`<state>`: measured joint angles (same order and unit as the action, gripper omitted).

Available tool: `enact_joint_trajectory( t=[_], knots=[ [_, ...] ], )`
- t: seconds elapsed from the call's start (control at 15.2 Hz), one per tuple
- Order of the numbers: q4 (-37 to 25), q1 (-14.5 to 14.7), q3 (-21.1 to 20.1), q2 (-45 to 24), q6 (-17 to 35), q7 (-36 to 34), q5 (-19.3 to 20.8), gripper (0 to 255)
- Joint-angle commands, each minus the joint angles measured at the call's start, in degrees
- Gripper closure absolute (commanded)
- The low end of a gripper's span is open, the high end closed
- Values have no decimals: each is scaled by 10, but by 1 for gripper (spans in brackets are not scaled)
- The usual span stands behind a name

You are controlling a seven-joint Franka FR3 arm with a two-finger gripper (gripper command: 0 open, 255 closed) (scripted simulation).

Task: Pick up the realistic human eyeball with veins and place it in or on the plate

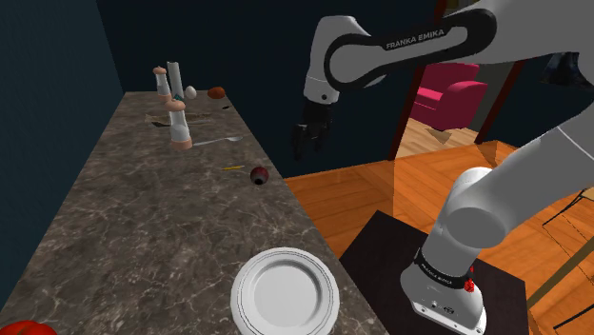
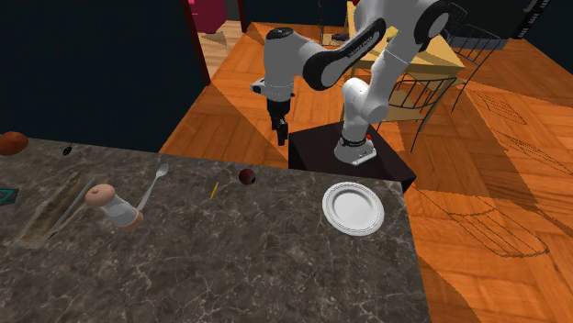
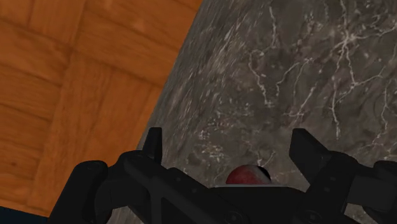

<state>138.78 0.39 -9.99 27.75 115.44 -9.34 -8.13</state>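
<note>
Shoulder view: claw (image 1: 307,148) hangs in the air, fingers down, just off the edge of the marble counter (image 1: 143,228) and over the wood floor (image 1: 362,186). The eyeball (image 1: 259,175), a dark red ball, sits on the counter near that edge. It is lower than the claw, offset from it toward the counter side, and not touching. The white plate (image 1: 284,291) is on the same counter, well apart from the claw and nearer the stand (image 1: 381,252). Beyond the eyeball from the claw lie a thin yellow stick (image 1: 233,168), a spoon (image 1: 217,142) and a pale bottle (image 1: 178,126).

Second exterior view: claw (image 2: 282,138) points down beside the counter (image 2: 230,266) edge. The eyeball (image 2: 246,176) is below it, just inside the edge, with a clear gap between them. The plate (image 2: 353,207) is off to 1 side of the claw near the counter corner. The yellow stick (image 2: 214,190) and spoon (image 2: 154,183) are off to the other side, past the eyeball.

Wrist view: the 2 fingers (image 3: 153,143) of the claw (image 3: 228,137) stand wide apart with nothing clasped, so the claw holds nothing. The eyeball (image 3: 249,175) shows as a red dome between the finger lines, close to the claw body, which hides its lower part. No finger touches it. The counter (image 3: 286,76) edge runs diagonally under the claw, with floor (image 3: 63,83) beyond 1 finger and marble under the other.
</note>
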Motion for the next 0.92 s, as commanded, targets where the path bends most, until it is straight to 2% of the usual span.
enact_joint_trajectory(
  t=[0.0, 0.33, 0.66, 0.86],
  knots=[
    [-14, -3, -19, -40, 39, -28, 6, 0],
    [-60, -16, -57, -144, 121, -102, 46, 0],
    [-128, -26, -83, -255, 179, -193, 118, 0],
    [-128, -25, -82, -270, 195, -201, 128, 0]
  ],
)
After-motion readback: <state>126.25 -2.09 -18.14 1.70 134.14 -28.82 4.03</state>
